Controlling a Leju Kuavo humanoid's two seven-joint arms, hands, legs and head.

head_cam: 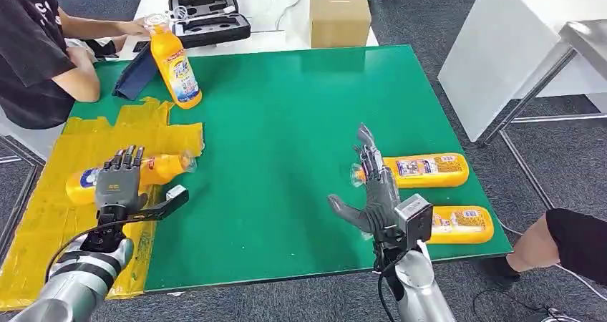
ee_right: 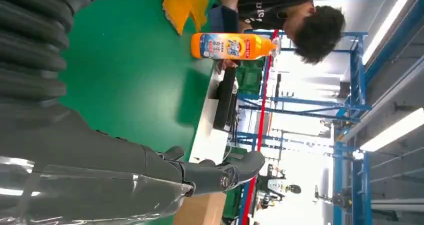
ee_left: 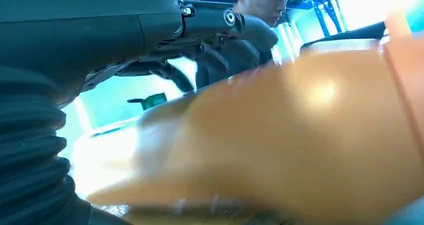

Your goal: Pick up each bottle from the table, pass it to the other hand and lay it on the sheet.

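An orange bottle (head_cam: 161,169) lies on the yellow sheet (head_cam: 50,222) at the table's left. My left hand (head_cam: 120,181) hovers flat over it, fingers straight, thumb spread off to the side; the bottle (ee_left: 300,135) looms close under the fingers (ee_left: 210,22) in the left wrist view. My right hand (head_cam: 374,189) is open with nothing in it, across the neck of a second lying bottle (head_cam: 424,170) in the head view. A third bottle (head_cam: 464,224) lies nearer the front edge. A fourth bottle (head_cam: 176,66) stands upright at the back left, a person's hand near it; it also appears as the bottle (ee_right: 230,46) beyond my right fingers (ee_right: 220,172).
A person (head_cam: 36,50) sits at the table's back left corner beside a dark blue folder (head_cam: 136,75). Behind the green table (head_cam: 286,122) stand a cardboard box (head_cam: 340,14) and a black case (head_cam: 209,18). Another person's knee (head_cam: 572,243) is at the front right.
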